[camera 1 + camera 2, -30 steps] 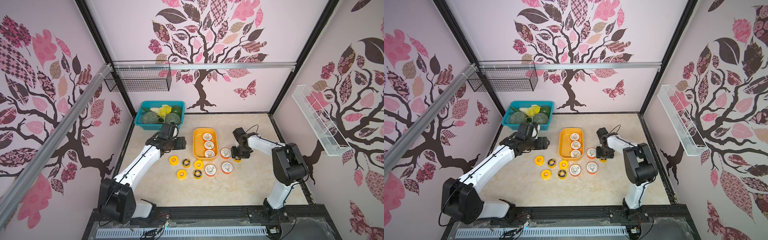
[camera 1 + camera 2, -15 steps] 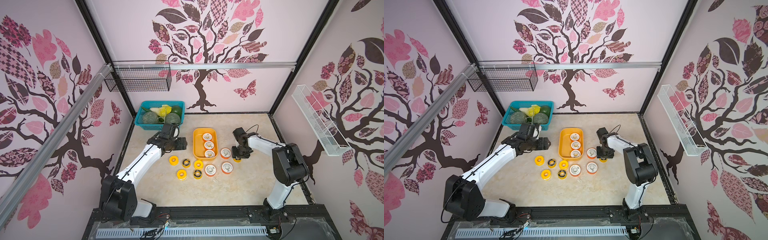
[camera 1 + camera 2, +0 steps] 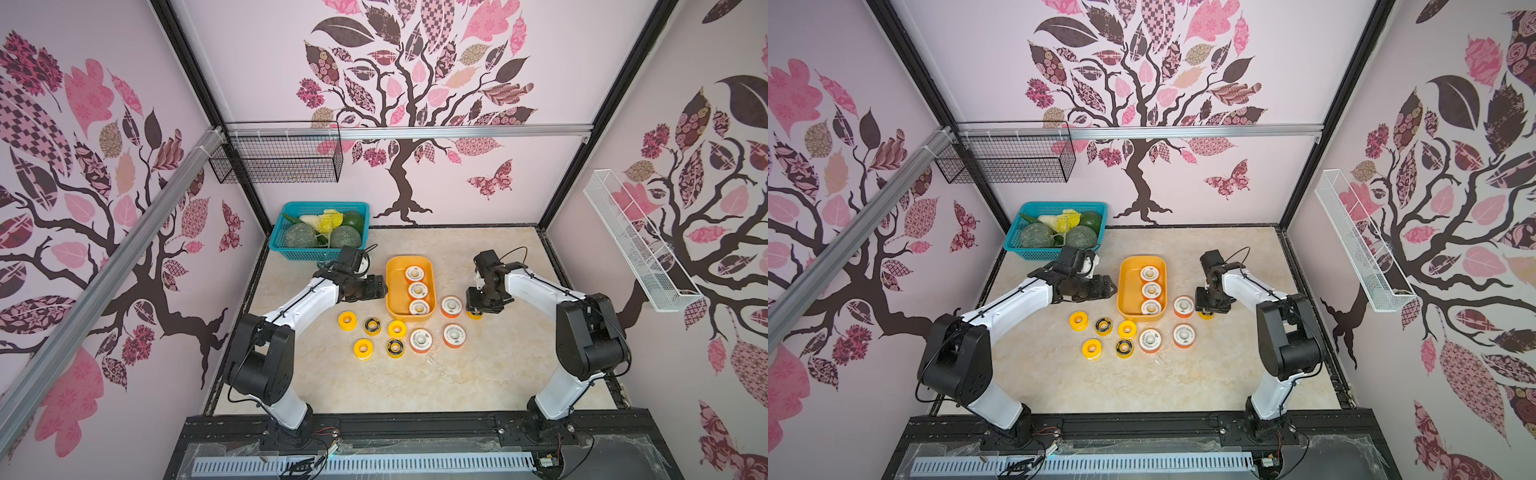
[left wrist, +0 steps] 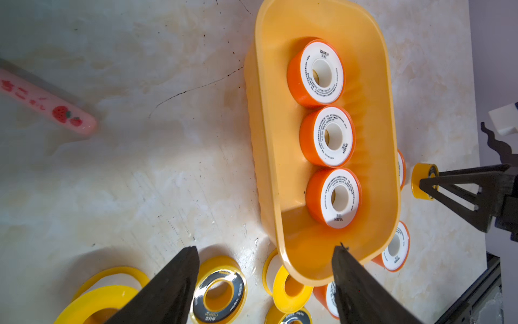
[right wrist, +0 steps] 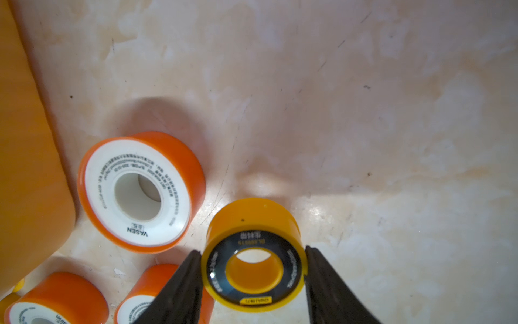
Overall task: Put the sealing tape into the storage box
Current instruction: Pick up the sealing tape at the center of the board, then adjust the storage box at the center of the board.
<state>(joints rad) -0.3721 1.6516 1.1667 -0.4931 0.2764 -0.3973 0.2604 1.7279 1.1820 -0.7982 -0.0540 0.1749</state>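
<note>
1. The right gripper is closed on a yellow roll of sealing tape. One finger bears on each side of the roll's rim, and the black-labelled face is turned toward the wrist camera.
2. In both top views this gripper points down at the desk, just to the right of the storage box, level with the box's front end. Whether the held roll rests on the desk or is lifted off it cannot be told.
3. The left gripper stands wide open and holds nothing. It hangs at the left long wall of the storage box. In the left wrist view one fingertip overlaps the box's end wall and the other is over the desk.
4. The storage box lies near the middle of the desk, nearer the rear edge than the front, with its long axis running front to rear.
5. Inside the box, three orange rolls lie flat in a single row, white faces up.
6. Three loose orange rolls lie on the desk: one just beside the box's right wall, two in front of the box.
7. Five loose yellow rolls lie flat in front of the box and to its left. Two show a black face.
8. A teal basket of produce occupies the rear-left corner of the desk.
</note>
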